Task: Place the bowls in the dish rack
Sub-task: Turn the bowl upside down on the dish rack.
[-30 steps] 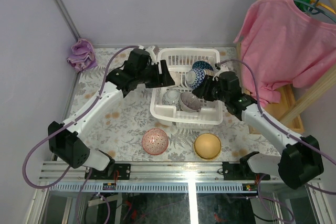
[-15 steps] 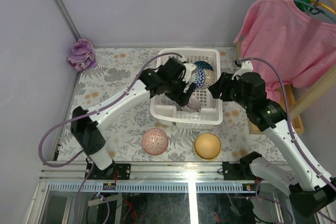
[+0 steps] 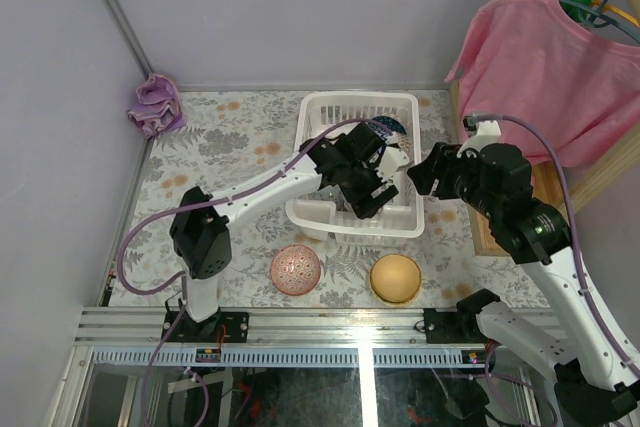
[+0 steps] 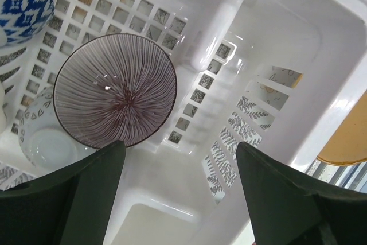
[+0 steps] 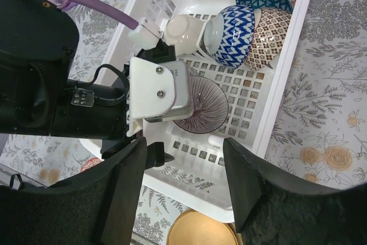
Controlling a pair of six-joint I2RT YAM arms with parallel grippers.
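over dish rack [image 3: 356, 98], left gripper [image 3: 367, 196] moved nearer

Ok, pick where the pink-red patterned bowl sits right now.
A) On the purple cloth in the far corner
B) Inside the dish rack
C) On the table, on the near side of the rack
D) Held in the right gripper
C: the pink-red bowl lies on the table just on the near side of the dish rack, left of the tan-yellow bowl, with nothing holding it.

The dish rack [image 4: 321, 44] is white, the radially lined bowl [image 4: 114, 90] seemingly purple.
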